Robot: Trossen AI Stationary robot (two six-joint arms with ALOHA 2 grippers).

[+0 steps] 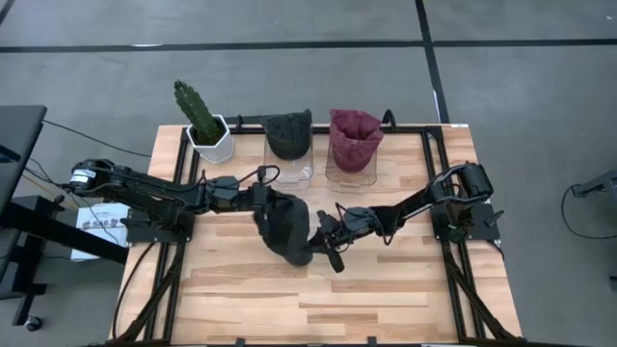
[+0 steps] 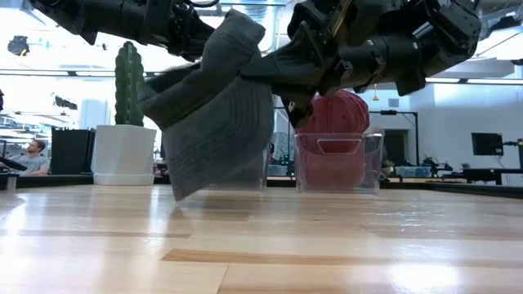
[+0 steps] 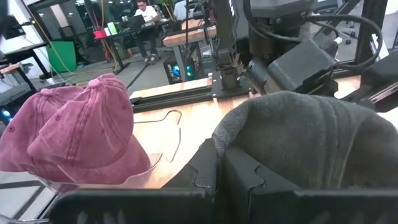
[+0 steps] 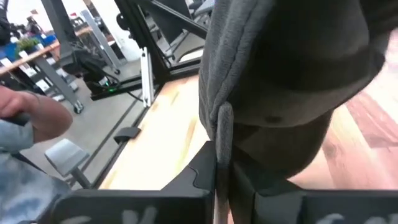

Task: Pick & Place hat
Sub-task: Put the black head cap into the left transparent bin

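- Grey hat [image 1: 286, 224] hangs above the surface [image 1: 386, 289], mid-table, in front of two clear bins.
- Left pincer [image 1: 258, 198] is clenched on its rim; right pincer [image 1: 326, 234] is closing on the opposite edge. Likely a handover from left to right.
- Back bins: dark hat [image 1: 288, 135], maroon hat [image 1: 354, 138]. Cactus [image 1: 196, 110] stands beside them.

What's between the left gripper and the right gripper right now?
The dark gray hat, held off the table, hangs between the left gripper and right gripper; the high view shows it best.
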